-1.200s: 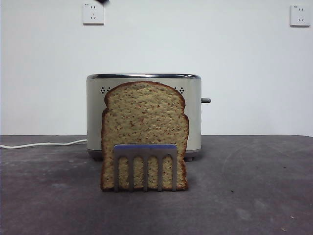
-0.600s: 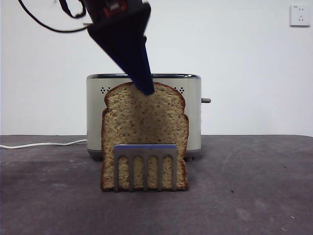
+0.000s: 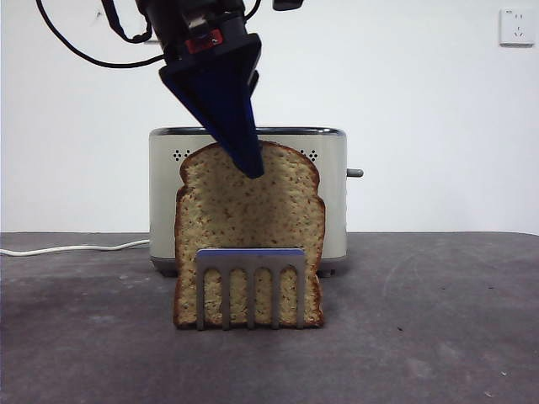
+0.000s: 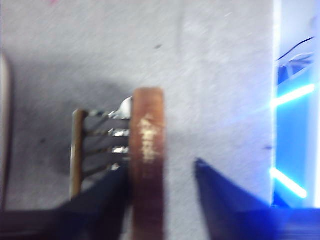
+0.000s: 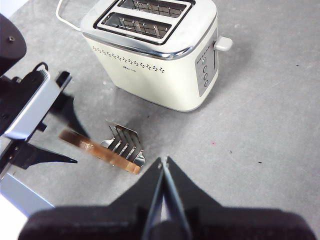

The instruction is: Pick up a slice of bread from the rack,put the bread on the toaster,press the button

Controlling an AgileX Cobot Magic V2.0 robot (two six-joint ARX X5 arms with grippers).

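The left gripper [image 4: 160, 172] straddles the speckled tan bread slice [image 3: 249, 236] in the shiny metal rack [image 3: 250, 286], fingers spread; the right gripper [image 5: 164, 167] is clenched empty.

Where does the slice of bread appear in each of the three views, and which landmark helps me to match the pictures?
Front view: the slice of bread stands upright at the centre, in front of the toaster.
Left wrist view: its brown crust edge lies between the open jaws of the left gripper.
Right wrist view: it is a thin tan strip, seen from above.
Shared landmark: the rack holding the slice.
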